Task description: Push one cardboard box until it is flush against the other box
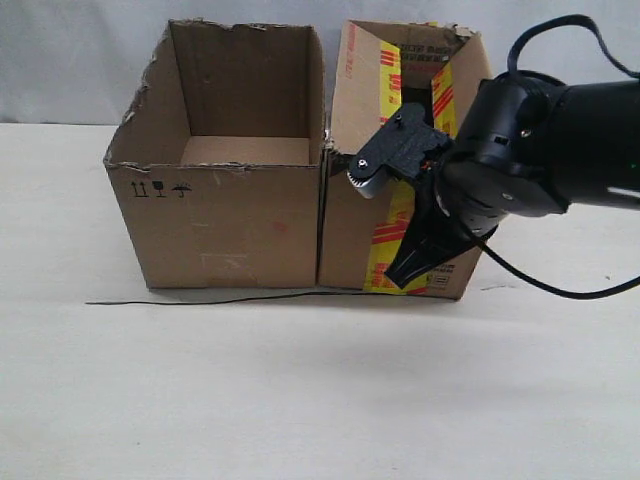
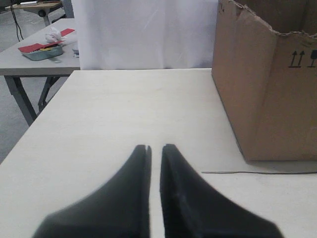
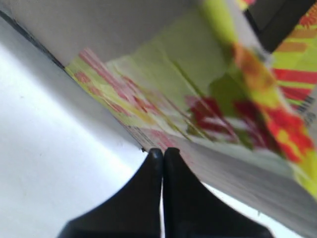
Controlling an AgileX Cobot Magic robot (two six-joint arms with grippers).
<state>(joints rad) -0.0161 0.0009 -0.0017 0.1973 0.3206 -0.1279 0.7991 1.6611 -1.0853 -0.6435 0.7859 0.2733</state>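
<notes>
the left gripper (image 2: 155, 148) hangs over the table (image 2: 124, 109), well left of both boxes, fingers drawn almost together on nothing. the other box (image 1: 225, 215) stands at left, its right wall touching the cardboard box (image 1: 345, 235). the right gripper (image 1: 405, 272), fingers clenched and empty, is in the air before that box's taped front.

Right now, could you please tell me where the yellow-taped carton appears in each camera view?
Exterior view: the yellow-taped carton stands right of centre, partly behind the right arm.
Left wrist view: not in it; only the plain torn-rimmed box shows.
Right wrist view: it fills the upper part, beyond the right pincer.
Shared landmark: the pale tabletop.
</notes>
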